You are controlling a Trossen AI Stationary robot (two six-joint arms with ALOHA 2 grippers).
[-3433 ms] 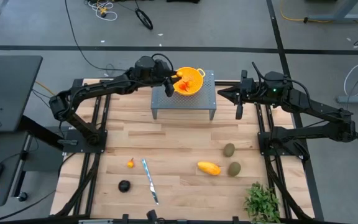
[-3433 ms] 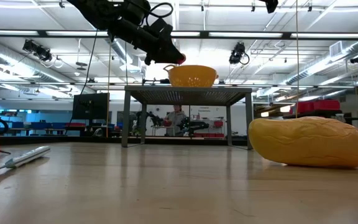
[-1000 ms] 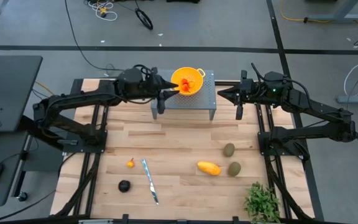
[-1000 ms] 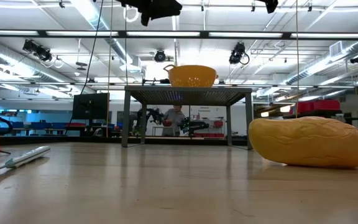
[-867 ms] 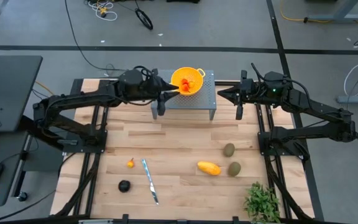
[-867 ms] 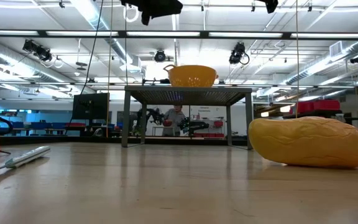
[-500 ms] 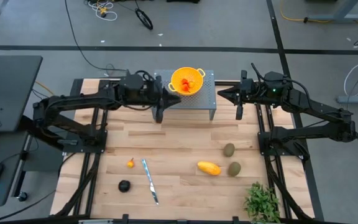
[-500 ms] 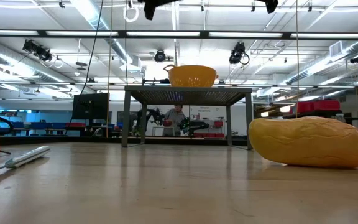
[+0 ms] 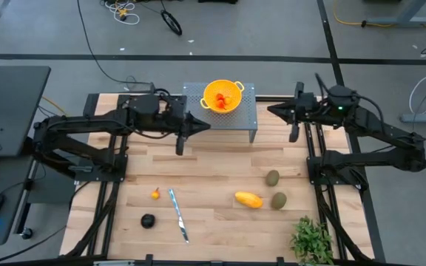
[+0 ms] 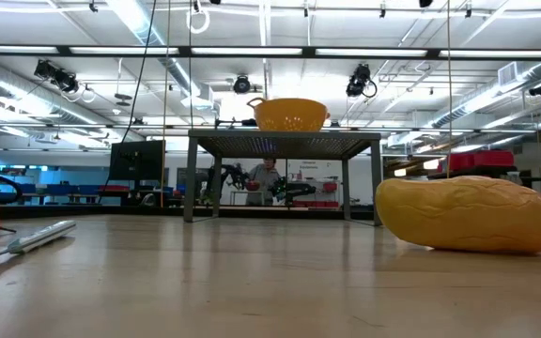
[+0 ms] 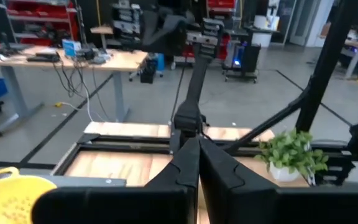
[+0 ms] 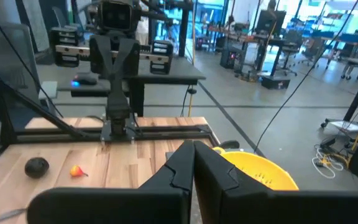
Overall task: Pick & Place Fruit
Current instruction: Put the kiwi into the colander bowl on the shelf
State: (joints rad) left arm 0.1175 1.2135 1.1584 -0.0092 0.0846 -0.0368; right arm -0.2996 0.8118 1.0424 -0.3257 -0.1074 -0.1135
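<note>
hovering above the wooden surface [image 9: 213,166] just left of the metal stand [image 9: 219,122]: left gripper [image 9: 180,145], jaws pressed together, holding nothing. waiting right of the stand: right gripper [image 9: 293,133], jaws likewise closed and empty. sitting in the yellow colander [image 9: 222,96] atop the stand: tiny orange-red fruit [image 9: 225,98]. lying on the surface nearer the front: another small orange piece [image 9: 155,194], dark round fruit [image 9: 148,220], yellow-orange oblong [image 9: 248,199], two olive-green ovals [image 9: 272,177] just beside it, with the knife [image 9: 177,214] and plant [image 9: 313,240] nearby.

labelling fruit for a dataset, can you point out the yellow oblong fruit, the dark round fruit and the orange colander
yellow oblong fruit [image 9: 248,199], high view, middle of its body
dark round fruit [image 9: 148,220], high view, centre of its top
orange colander [image 9: 211,93], high view, left part of its rim
</note>
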